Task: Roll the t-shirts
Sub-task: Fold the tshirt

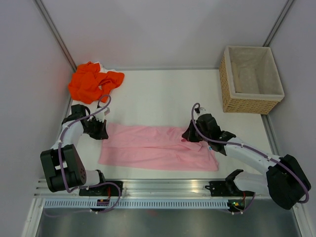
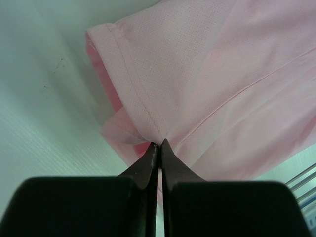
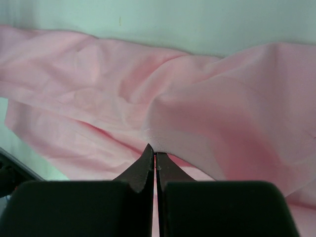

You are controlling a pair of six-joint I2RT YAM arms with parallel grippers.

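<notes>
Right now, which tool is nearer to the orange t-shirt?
Left. The left tool is shut on the left end of the pink t-shirt, close to the orange t-shirt; the right tool grips the same shirt further right, well away.

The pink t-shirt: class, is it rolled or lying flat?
Flat. The pink t-shirt lies spread as a long band on the table, with no roll visible.

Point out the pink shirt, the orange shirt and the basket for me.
pink shirt (image 1: 158,148): top view, middle of the flat cloth.
orange shirt (image 1: 91,83): top view, centre of the crumpled heap.
basket (image 1: 249,105): top view, near woven wall.
</notes>
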